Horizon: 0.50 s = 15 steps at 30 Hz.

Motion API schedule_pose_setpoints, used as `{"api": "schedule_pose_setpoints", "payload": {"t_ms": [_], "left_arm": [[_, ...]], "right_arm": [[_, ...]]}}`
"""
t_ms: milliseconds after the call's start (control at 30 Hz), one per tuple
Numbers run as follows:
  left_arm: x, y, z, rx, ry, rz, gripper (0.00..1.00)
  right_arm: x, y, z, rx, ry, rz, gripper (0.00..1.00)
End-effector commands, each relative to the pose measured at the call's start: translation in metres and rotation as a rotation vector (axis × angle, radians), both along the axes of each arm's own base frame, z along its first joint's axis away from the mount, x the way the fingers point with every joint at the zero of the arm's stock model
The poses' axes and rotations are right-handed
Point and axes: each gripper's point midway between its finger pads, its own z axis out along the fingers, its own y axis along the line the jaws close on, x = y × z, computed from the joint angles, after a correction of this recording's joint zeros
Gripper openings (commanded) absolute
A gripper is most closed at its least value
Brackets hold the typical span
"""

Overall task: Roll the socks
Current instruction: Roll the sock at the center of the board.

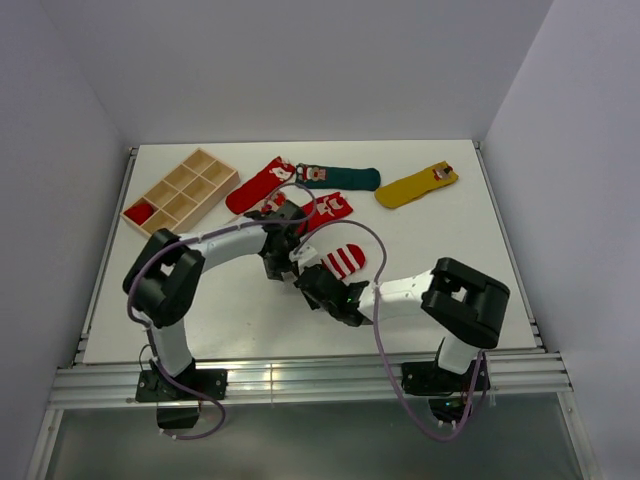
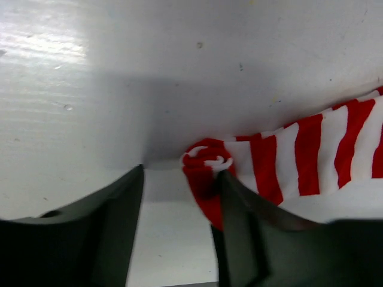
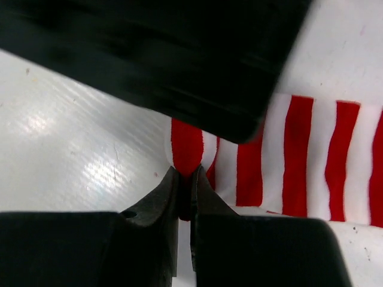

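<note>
Right now my right gripper (image 3: 184, 179), the nearer of my two, is clenched on the edge of the red-and-white striped sock (image 1: 344, 260), a sliver of red fabric caught between the tips. Just past it my left gripper (image 2: 181, 174) stands released, one finger beside the small curl (image 2: 206, 162) at the sock's end and the other apart on the bare table (image 1: 200, 320), gripping nothing. The sock lies flat mid-table and only that one end is rolled, so I judge the roll barely begun. My worry is that the curl is loose and only a thin pinch holds it: if I tug sideways the fabric may slip out, or the curl may unwind. My two wrists are crowded together, the left one's dark body looming over my right camera and hiding much of the sock, so a careless turn could knock one against the other. Farther back lie a red sock with a figure patch (image 1: 328, 210) close behind my left wrist, a second red sock (image 1: 258, 186), a dark green sock (image 1: 345, 178) and a mustard yellow sock (image 1: 417, 186), with a wooden compartment tray (image 1: 228, 183) at far left; a wide sweep could drag the nearest of them.
</note>
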Motion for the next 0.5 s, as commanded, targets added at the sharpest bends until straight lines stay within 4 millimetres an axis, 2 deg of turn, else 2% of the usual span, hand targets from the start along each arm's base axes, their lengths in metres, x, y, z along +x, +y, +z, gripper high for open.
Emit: {"api": "schedule_pose_setpoints", "payload": {"t_ms": [0,67,100,133,167,200,233,267,333,400,467], "left_arm": [[0.014,-0.007,0.034,-0.172,-0.111,0.127,0.62],[0.021,-0.002,0.045,-0.225,-0.151,0.202,0.8],[0.022,-0.001,0.055,-0.269,-0.193,0.222,0.82],[0.025,0.001,0.06,-0.302,-0.211,0.259,0.84],[0.02,0.006,0.055,-0.312,-0.219,0.277,0.86],[0.025,0.004,0.071,-0.367,-0.276,0.291,0.86],[0.021,0.01,0.075,-0.389,-0.3,0.328,0.86],[0.022,0.014,0.069,-0.382,-0.306,0.349,0.86],[0.025,0.018,0.085,-0.443,-0.366,0.401,0.87],[0.017,0.025,0.088,-0.482,-0.398,0.423,0.87],[0.018,0.023,0.098,-0.555,-0.44,0.429,0.87]], "right_arm": [[-0.03,-0.008,-0.016,0.051,0.173,0.109,0.0],[-0.03,-0.007,-0.009,0.104,0.194,0.135,0.0],[-0.037,-0.005,-0.01,0.131,0.234,0.169,0.0],[-0.032,-0.006,-0.007,0.161,0.248,0.166,0.0],[-0.04,-0.005,-0.005,0.198,0.283,0.201,0.0],[-0.039,-0.002,0.0,0.237,0.293,0.213,0.0],[-0.035,-0.007,0.002,0.272,0.311,0.197,0.0],[-0.034,-0.008,0.004,0.297,0.329,0.2,0.0],[-0.035,-0.005,0.011,0.379,0.374,0.22,0.0],[-0.028,-0.011,0.013,0.432,0.398,0.202,0.0],[-0.031,-0.012,0.014,0.481,0.452,0.195,0.0]]}}
